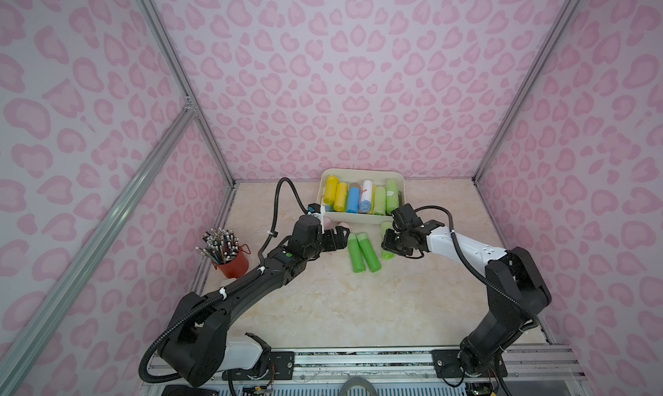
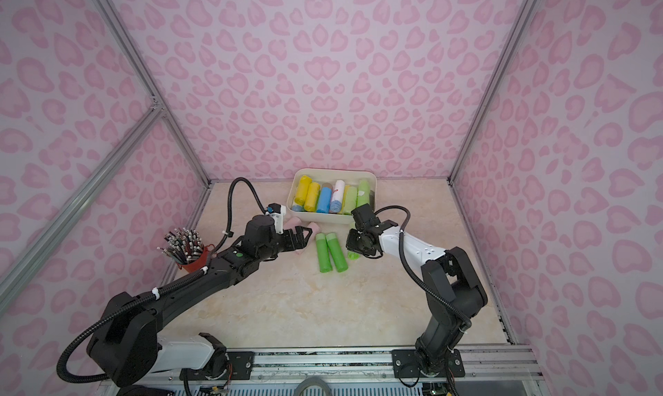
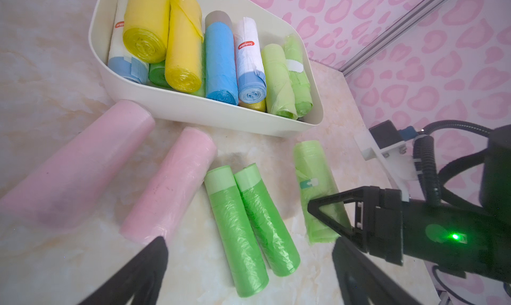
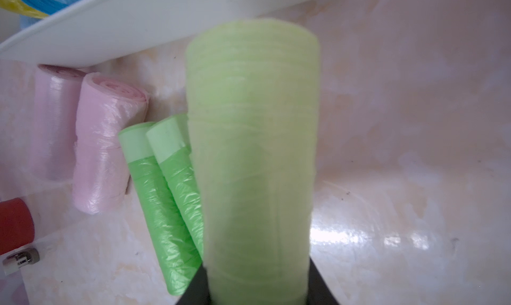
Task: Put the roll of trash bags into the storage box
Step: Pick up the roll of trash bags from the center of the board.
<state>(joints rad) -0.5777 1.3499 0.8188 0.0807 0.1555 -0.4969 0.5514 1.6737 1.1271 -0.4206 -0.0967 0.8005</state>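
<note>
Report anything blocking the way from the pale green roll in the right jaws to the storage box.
No loose object lies between them. Only the near wall of the storage box faces the pale green roll, and other rolls already crowd the box.

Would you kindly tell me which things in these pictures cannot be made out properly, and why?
- Pink rolls: in both top views the left arm hides nearly all of them.
- Light green roll: blurred in the right wrist view; in both top views the right gripper covers most of it, so whether it rests on the table is unclear.
- Lowest rolls in the storage box: buried under upper rolls in every view.
</note>
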